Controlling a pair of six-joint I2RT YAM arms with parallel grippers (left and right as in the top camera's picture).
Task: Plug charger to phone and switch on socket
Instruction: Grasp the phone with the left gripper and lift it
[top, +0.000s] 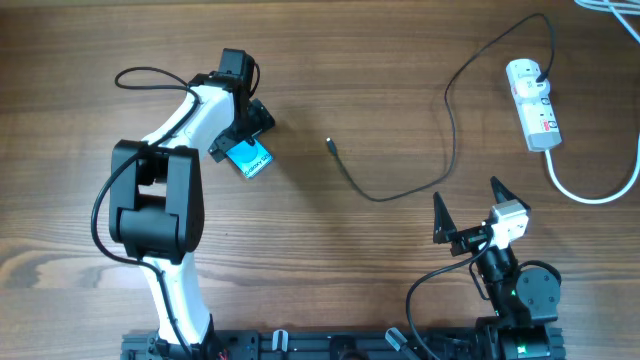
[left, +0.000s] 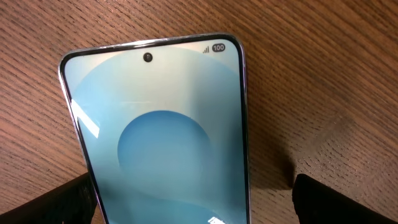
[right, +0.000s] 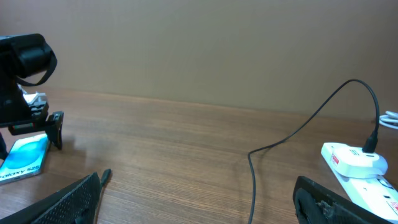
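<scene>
My left gripper (top: 240, 137) is spread astride the phone (top: 252, 160), which lies flat left of centre on the desk (top: 330, 60). My right gripper (top: 468, 205) is spread too, near the front-right corner. The charger (top: 400, 195) trails from mid-desk to the socket (top: 532, 105) at the far-right corner.

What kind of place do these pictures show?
Likely a robot test bench indoors: a wooden table with a left arm and right arm mounted at its edge, and a plain wall behind.

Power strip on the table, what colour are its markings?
Red, on the white elongated power strip; clearest in the overhead view.
</scene>
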